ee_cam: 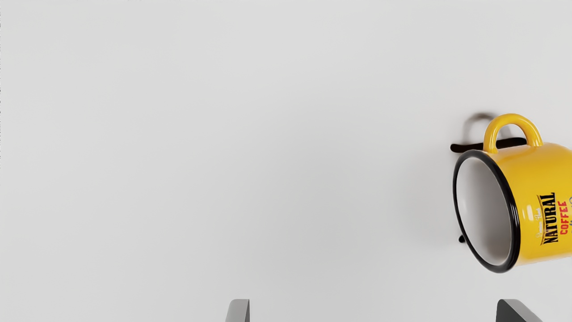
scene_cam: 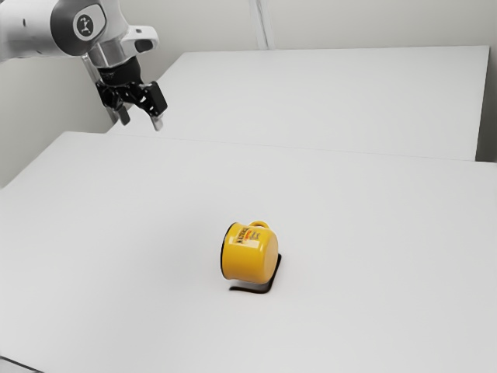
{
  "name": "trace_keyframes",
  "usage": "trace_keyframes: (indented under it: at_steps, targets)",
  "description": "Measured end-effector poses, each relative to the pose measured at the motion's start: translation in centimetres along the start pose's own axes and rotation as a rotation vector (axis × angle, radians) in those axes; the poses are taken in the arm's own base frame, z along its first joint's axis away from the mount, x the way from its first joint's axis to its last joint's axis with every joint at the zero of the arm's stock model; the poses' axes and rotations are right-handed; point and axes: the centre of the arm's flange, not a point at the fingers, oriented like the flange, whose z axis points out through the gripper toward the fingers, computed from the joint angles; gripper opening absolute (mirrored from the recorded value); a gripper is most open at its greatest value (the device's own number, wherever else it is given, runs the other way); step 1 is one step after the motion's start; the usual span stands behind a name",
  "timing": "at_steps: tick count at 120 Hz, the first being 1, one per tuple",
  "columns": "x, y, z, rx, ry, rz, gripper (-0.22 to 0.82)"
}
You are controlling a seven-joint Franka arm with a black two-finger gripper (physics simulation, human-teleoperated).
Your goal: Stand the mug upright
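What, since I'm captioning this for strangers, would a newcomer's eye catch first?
The yellow mug, lying on its side on the white table, black rim toward the exterior view's left. Then the open claw, raised in that view's upper left, apart from the mug.

The mug is yellow with a black rim, a pale grey-white inside, and black and red lettering.
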Motion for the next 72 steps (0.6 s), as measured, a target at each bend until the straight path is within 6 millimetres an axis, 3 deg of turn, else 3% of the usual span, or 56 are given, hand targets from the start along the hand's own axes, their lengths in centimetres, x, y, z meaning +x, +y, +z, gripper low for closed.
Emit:
trace_keyframes:
  at_steps: [39, 61, 72]
  targets:
    - [0.1, -0.3, 0.3, -0.003, 0.005, 0.008, 0.6]
    - [-0.5, 1.2, 2.8, -0.211, -0.05, -0.012, 0.6]
    - [-1.1, 2.0, 5.7, -0.347, -0.104, -0.022, 0.6]
